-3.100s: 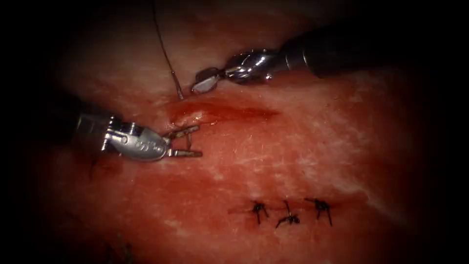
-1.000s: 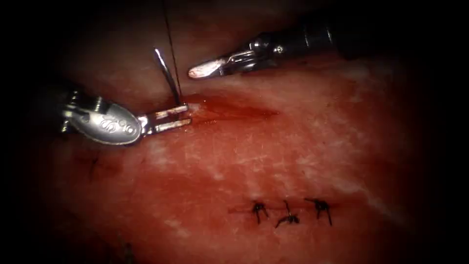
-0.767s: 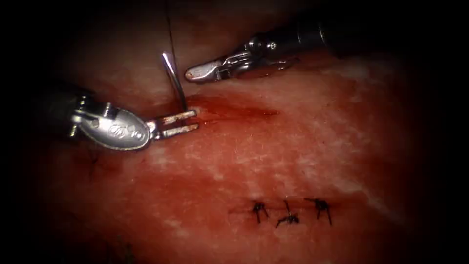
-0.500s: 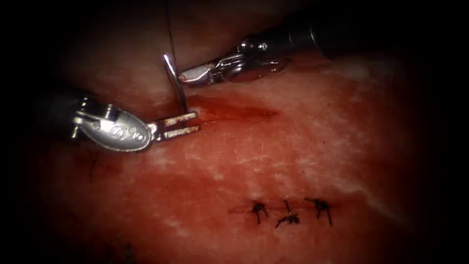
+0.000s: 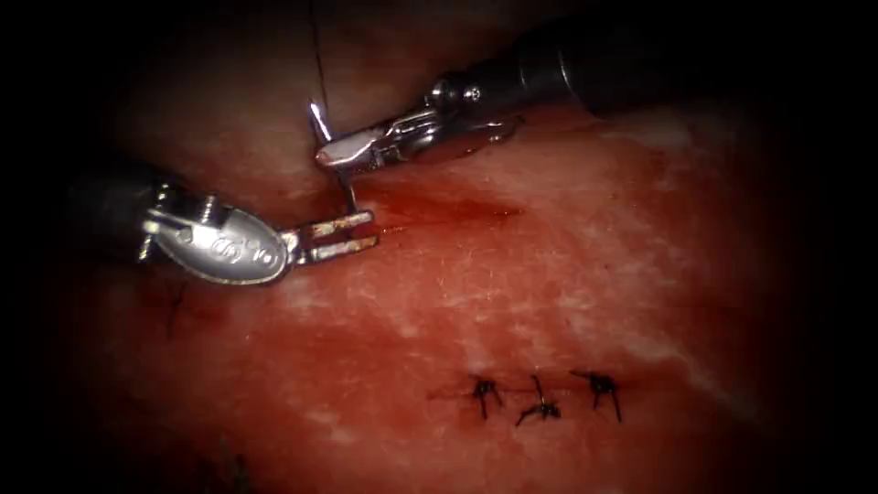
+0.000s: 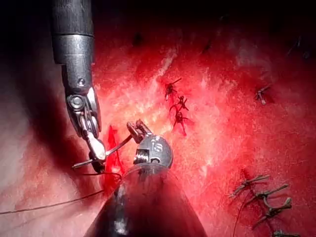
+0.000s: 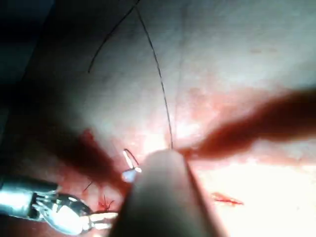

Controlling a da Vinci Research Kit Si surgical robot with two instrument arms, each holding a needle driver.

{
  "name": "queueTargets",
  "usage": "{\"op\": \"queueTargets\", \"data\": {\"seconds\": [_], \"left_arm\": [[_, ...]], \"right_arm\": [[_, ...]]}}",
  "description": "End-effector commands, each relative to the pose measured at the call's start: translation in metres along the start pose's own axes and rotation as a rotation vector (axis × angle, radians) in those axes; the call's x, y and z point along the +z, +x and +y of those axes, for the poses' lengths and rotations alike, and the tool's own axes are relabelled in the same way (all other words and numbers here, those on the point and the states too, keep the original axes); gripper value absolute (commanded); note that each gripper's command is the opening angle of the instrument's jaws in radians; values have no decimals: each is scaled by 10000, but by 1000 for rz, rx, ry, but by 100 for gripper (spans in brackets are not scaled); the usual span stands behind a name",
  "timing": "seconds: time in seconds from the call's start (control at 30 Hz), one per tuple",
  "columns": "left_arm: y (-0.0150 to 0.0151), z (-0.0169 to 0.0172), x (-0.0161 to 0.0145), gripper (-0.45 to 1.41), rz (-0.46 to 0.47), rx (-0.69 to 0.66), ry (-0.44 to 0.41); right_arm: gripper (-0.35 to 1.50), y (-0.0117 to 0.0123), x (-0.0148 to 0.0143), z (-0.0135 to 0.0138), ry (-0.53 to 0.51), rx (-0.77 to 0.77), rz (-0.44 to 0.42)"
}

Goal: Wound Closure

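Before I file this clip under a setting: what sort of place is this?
Likely a bench suturing practice setup, not an operating room. Two needle drivers work over a slab of tissue: the right gripper grips the needle, the left gripper is open and empty, and three finished stitches sit nearby.

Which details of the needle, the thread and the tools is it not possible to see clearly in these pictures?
- Needle: the right tool covers its middle, so where along the curve it sits is unclear in the endoscope view.
- Needle's lower end: hidden at the cut behind the left tool.
- Thread: cut off by the endoscope picture's upper edge.
- Right tool's tip: in the right wrist view its own shaft covers it.
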Motion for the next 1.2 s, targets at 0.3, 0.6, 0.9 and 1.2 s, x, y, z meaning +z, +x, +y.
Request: {"op": "queueTargets", "data": {"seconds": [0.3,0.6,0.9,1.2], "left_arm": [[-5,9,1,-45,2,1,-5],[-4,8,0,-45,5,-42,-11],[-3,2,-5,101,-4,-312,-10],[-10,-1,-24,31,22,-401,-78]], "right_arm": [[-35,2,12,4,2,0,-17],[-35,8,7,9,-37,-53,-25],[-35,16,2,13,-60,-367,4],[-35,35,-10,28,-75,-569,107]]}}
